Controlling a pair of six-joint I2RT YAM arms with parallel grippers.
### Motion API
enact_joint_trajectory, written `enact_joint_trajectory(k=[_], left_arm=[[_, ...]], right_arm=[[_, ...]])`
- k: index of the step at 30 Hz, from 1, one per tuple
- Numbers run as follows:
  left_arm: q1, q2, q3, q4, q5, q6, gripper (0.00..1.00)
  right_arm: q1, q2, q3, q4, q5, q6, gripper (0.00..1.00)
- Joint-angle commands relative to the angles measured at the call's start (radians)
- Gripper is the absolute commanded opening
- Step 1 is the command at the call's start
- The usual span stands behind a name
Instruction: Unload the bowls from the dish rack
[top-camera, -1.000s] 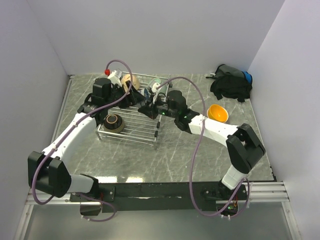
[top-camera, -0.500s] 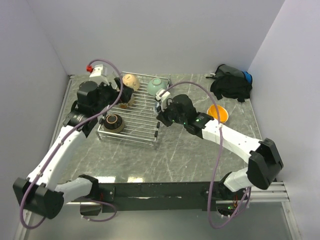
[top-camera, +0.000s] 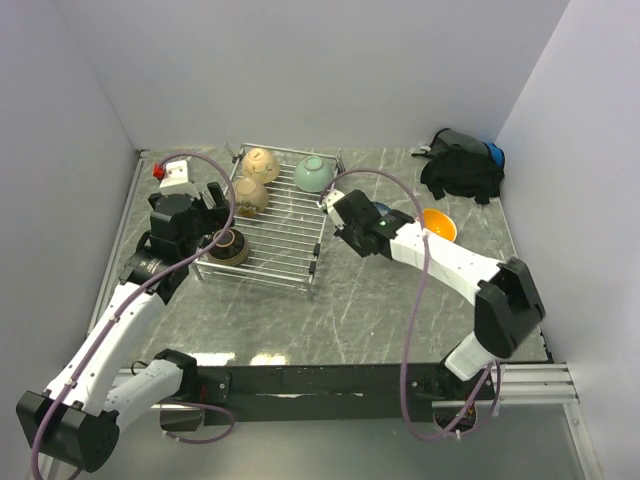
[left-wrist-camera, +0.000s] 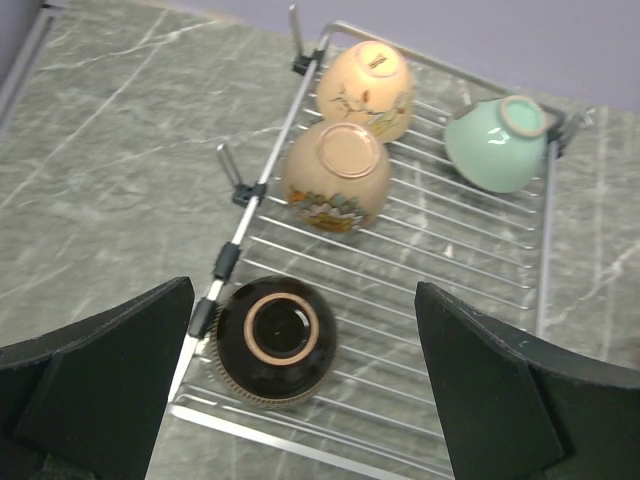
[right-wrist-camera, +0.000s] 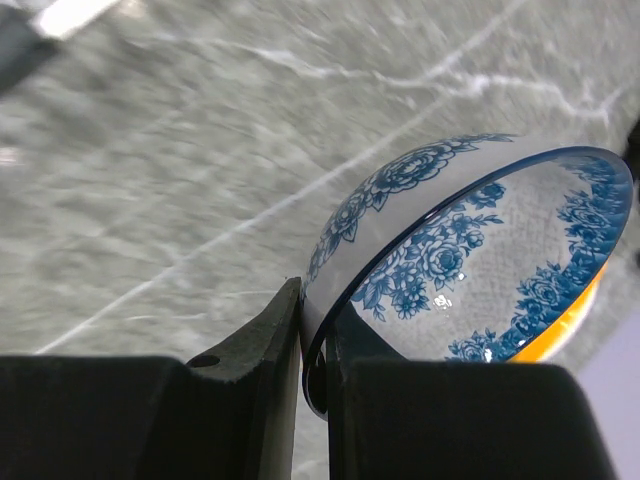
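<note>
Barely: orange bowl (right-wrist-camera: 575, 305) behind patterned bowl (right-wrist-camera: 400, 205).

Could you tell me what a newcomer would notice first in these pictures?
The white bowl with blue flowers stands out, pinched by its rim in the right gripper above the table, just right of the dish rack. On the rack sit a tan bowl, a speckled brown bowl, a pale green bowl and a dark brown bowl, with the open left gripper poised over the dark one.
</note>
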Motion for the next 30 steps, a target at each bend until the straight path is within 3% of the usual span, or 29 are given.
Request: enact_joint_trajectory(k=[1,13,21,24,25,28,30], left_arm=[[-0.001,-0.021,0.007,0.017,-0.066,0.030,0.99],[-0.001,-0.019,0.001,0.026,-0.050,0.030,0.99],[-0.001,-0.010,-0.004,0.028,-0.037,0.032,0.99],[-0.001,-0.005,-0.004,0.031,-0.036,0.032,1.00],[-0.001,-0.004,-0.005,0.029,-0.031,0.032,0.99],[-0.001,0.002,-0.004,0.031,-0.023,0.030,0.99],[-0.001,0.007,-0.002,0.028,-0.022,0.030,0.99]], right_arm=[[-0.042,0.088,0.110,-0.043,0.117,-0.053,0.00],[-0.137,0.295,0.194,-0.003,0.083,-0.092,0.00],[-0.156,0.398,0.242,-0.031,0.069,-0.080,0.11],[-0.154,0.407,0.240,-0.037,0.065,-0.060,0.19],[-0.153,0.407,0.242,-0.043,0.060,-0.053,0.34],[-0.150,0.399,0.245,-0.055,0.037,-0.030,0.62],[-0.140,0.379,0.236,-0.055,0.023,-0.016,0.70]])
